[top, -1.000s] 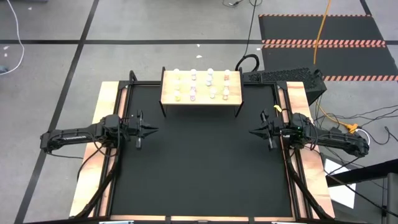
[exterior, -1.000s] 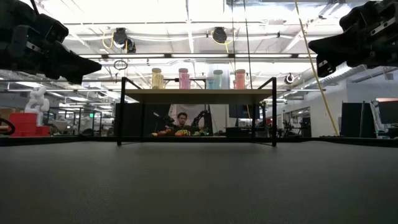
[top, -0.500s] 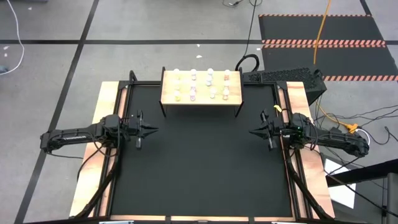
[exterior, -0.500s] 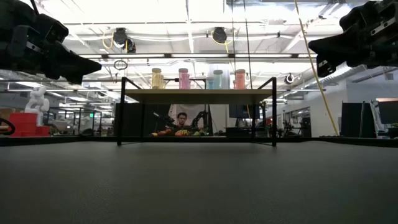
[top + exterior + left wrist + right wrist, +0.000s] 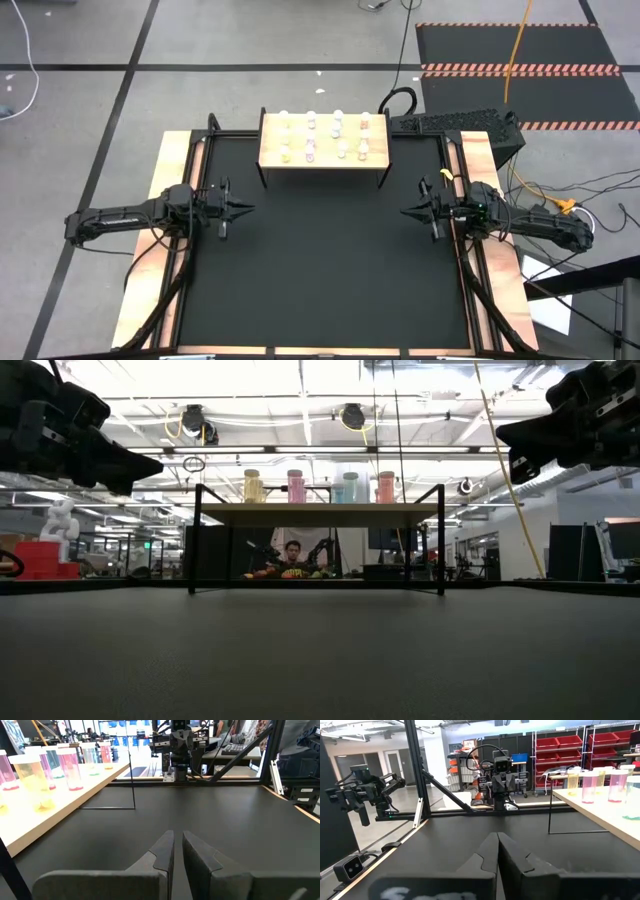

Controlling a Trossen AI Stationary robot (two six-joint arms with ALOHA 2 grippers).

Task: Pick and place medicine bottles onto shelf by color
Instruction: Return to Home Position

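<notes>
Grey floor [image 5: 90, 40] marked with dark tape lines [image 5: 130, 60]. Black mat [image 5: 470, 45] with red-white striped edging lies beyond the worktop [image 5: 330, 280], right side. Bright ceiling strip lights [image 5: 300, 375] overhead. Racks of red bins [image 5: 560, 742] stand beyond.

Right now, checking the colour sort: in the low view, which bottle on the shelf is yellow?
The leftmost bottle; the others look pink or blue-green.

From above, the medicine bottles [image 5: 311, 150] on the shelf [image 5: 324, 163] are too small for me to call their tints. At table height, the front row hides the row behind it, and the left arm [image 5: 60, 425] and right arm [image 5: 580, 410], flanking the shelf, are cut off by the top corners. Beyond the shelf, between its legs, a person [image 5: 293, 560] is partly hidden.
</notes>
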